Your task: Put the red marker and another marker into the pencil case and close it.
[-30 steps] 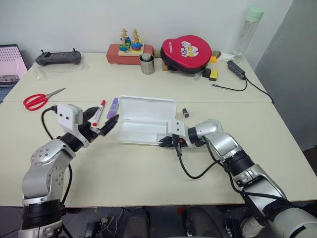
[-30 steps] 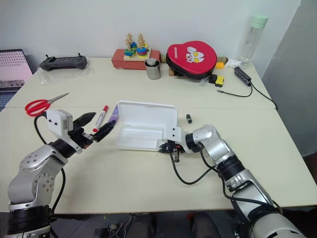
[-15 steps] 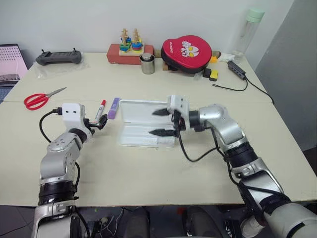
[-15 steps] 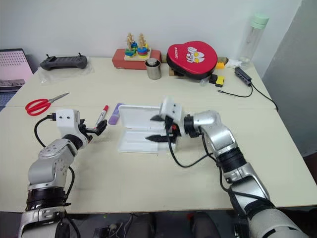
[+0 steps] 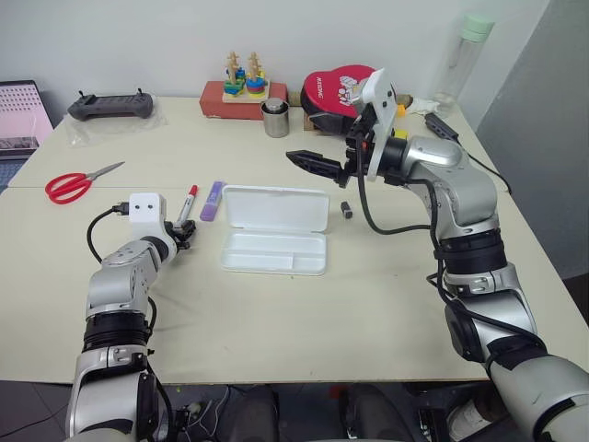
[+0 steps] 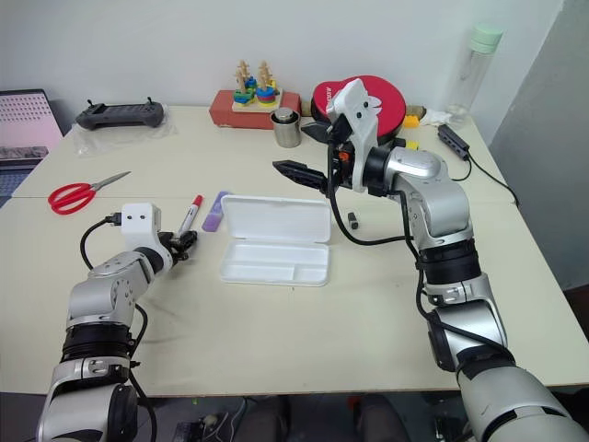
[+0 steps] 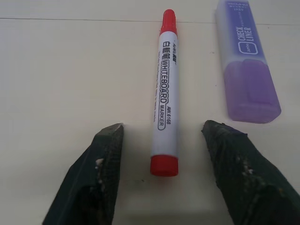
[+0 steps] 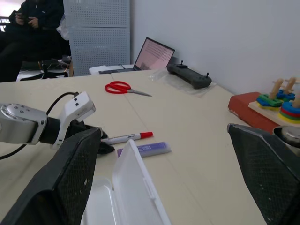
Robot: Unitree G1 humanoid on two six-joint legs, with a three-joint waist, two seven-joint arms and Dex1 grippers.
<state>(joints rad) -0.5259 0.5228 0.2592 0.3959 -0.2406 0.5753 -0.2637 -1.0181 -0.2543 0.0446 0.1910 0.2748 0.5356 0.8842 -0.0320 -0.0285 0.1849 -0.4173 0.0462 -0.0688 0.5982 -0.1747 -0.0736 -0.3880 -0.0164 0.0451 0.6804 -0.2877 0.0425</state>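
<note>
The pencil case sits open on the table, nothing inside. The red marker lies just left of it, with the purple marker between the two. Left gripper is down at the red marker's near end, fingers spread either side, not touching. Right gripper hangs above the case's far side, fingers wide open, holding nothing.

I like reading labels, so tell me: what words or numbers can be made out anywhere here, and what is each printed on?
"WHITEBOARD MARKER AW6168", with some Chinese characters above it: on the red marker.
"CHECK LINER": on the purple marker; the small print at its far end is too small to read.
White lettering on the red round pad: too blurred to read.
Laptop screen: nothing legible.
</note>
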